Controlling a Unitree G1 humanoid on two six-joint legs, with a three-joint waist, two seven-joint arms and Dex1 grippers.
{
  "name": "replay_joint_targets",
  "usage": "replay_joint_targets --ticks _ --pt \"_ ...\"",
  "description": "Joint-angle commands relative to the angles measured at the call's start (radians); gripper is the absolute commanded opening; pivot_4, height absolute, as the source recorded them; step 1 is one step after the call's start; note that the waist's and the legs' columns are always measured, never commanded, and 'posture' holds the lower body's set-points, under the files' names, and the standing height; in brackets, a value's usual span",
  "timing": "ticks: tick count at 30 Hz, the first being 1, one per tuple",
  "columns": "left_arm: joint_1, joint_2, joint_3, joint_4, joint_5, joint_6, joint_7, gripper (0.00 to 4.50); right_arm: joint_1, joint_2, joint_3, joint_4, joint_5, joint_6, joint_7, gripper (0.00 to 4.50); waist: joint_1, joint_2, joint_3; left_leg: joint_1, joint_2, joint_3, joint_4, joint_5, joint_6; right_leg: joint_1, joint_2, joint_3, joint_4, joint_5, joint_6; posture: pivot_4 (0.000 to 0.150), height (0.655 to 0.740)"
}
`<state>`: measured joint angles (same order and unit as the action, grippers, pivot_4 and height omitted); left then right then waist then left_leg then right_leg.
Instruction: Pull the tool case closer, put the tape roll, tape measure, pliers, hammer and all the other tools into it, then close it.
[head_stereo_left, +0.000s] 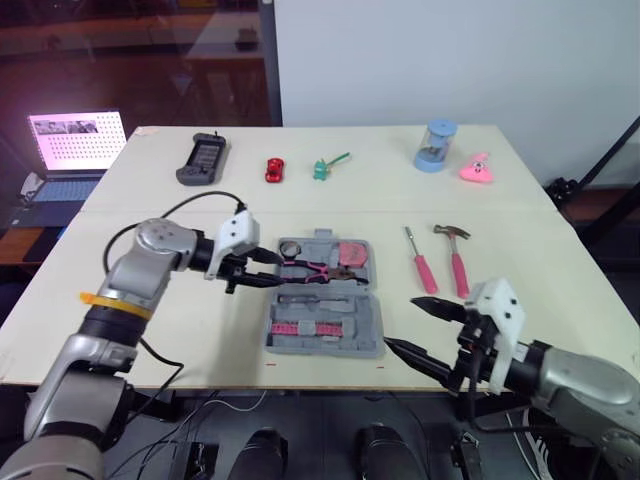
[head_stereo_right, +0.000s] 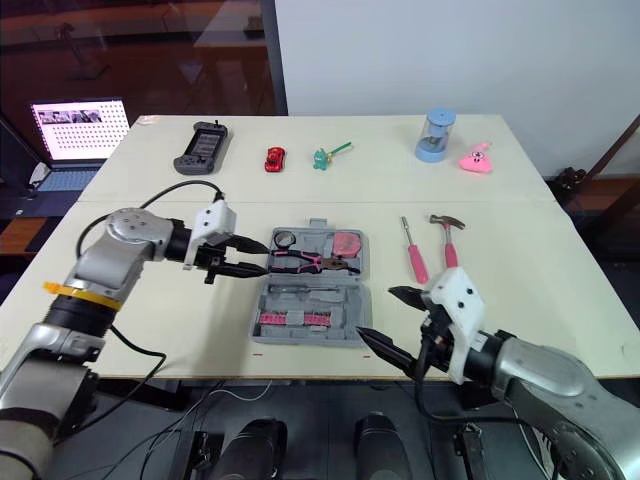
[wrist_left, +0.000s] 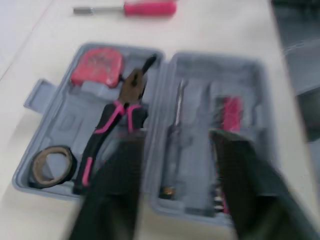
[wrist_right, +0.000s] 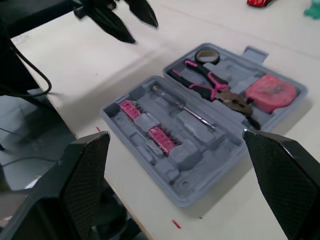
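You've got the tool case (head_stereo_left: 372, 312) open on the desk (head_stereo_left: 220, 340), tape roll (head_stereo_left: 290, 248), pliers (head_stereo_left: 312, 268) and tape measure (head_stereo_left: 352, 254) inside (hammer (head_stereo_left: 457, 260) and screwdriver (head_stereo_left: 420, 262) lie just right of it). The left end effector (head_stereo_left: 268, 268) and right end effector (head_stereo_left: 402, 323) both gape beside it.

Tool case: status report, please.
Open, empty: left tool, right tool. Open case holds tape roll, tape measure, pliers. On table: hammer, screwdriver. Nothing blocking.
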<state>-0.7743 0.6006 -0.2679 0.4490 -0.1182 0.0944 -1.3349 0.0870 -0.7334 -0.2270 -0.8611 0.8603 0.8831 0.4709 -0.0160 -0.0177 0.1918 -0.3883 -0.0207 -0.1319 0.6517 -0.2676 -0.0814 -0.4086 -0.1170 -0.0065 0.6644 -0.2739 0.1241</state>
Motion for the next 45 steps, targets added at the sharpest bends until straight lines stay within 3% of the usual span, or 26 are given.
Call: replay_joint_targets --ticks 1,11,36,45 --pt "-0.051 -0.038 -0.026 0.091 0.052 -0.106 0.006 0.05 -0.063 0.003 0.041 0.006 0.025 0.040 -0.051 4.50 0.001 0.000 0.000 -0.001 0.000 0.000 0.000 0.000 0.000 -0.001 0.000 0.000 0.000 0.000 0.000 0.150 0.6902" --pt "-0.136 -0.213 -0.080 0.352 0.165 -0.234 0.049 0.05 -0.178 -0.007 0.167 0.075 -0.046 0.080 -0.066 4.50 -0.002 0.000 0.000 -0.002 0.000 0.000 0.001 -0.001 0.001 -0.001 0.000 0.000 0.000 0.000 0.000 0.150 0.6902" --pt "-0.090 -0.272 -0.131 0.497 0.303 -0.320 0.130 0.05 -0.228 -0.029 0.159 0.110 -0.075 0.098 -0.019 4.50 0.001 -0.001 0.000 -0.001 0.000 0.000 0.001 -0.001 0.001 -0.001 0.000 0.000 0.000 0.000 0.000 0.150 0.6902" --pt "-0.106 -0.277 -0.015 0.415 0.164 -0.238 0.055 0.05 -0.206 -0.038 0.126 0.114 -0.077 0.079 0.007 4.50 0.001 -0.001 0.000 -0.001 0.000 0.000 0.001 -0.001 0.001 -0.001 0.000 0.000 0.000 0.000 0.001 0.150 0.6902"
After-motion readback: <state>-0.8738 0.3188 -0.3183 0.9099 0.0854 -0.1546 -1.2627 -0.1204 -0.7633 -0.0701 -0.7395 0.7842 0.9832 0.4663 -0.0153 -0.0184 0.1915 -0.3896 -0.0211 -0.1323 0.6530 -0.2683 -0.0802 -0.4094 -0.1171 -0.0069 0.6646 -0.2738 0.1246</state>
